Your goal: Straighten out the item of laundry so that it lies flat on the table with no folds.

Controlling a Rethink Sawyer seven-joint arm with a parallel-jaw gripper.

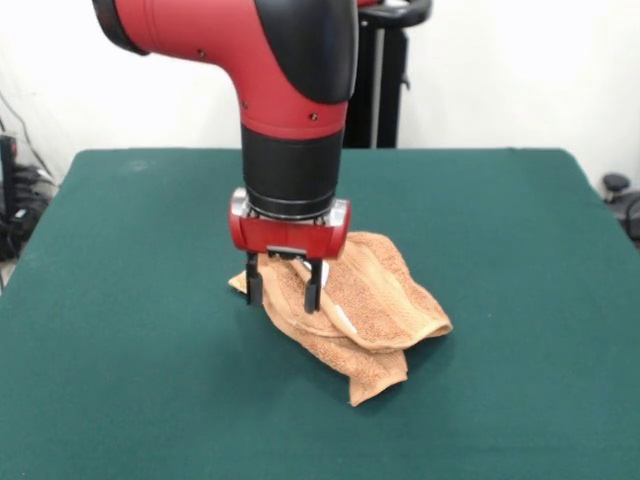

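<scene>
The orange-tan towel (375, 305) lies crumpled and folded over itself near the middle of the dark green table (120, 300), with one corner pointing toward the near edge. A small white label (341, 319) shows on a fold. My gripper (284, 290) hangs straight down from the red and black arm over the towel's left end. Its fingers are apart, one finger (254, 285) at the towel's left corner and the other on the cloth. Nothing is lifted.
A black stand (385, 85) rises behind the table's far edge. Cables and dark equipment (18, 205) sit off the left side, and a dark object (622, 200) sits off the right side.
</scene>
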